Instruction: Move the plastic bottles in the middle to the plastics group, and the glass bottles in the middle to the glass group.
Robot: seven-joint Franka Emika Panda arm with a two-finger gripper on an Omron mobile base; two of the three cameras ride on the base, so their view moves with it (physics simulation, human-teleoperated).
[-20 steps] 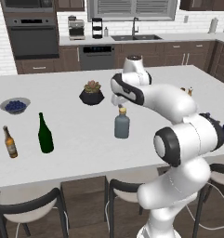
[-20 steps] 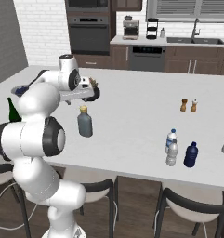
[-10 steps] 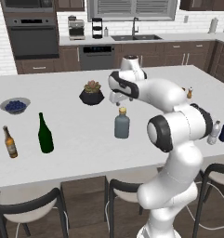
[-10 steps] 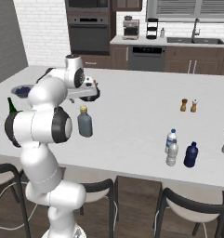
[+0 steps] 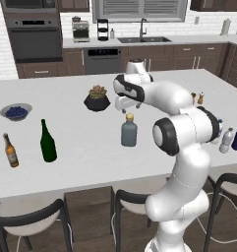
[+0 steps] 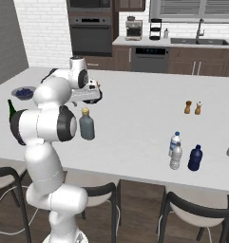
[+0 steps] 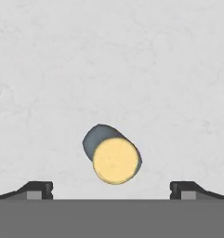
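The arm (image 5: 181, 123) is glossy white, built of fat rounded segments that swell at each joint like stacked capsules. Dark grey to black discs and rings mark the joints, the largest a round cap on the elbow housing (image 5: 164, 136). A short white cylinder (image 6: 78, 71) with a dark band tops the wrist. The hand (image 5: 126, 102) is a flat white block edged in dark trim. The fingertips (image 7: 38, 188) are small, dark and wedge-shaped. The lower body (image 6: 63, 199) is a smooth white column.
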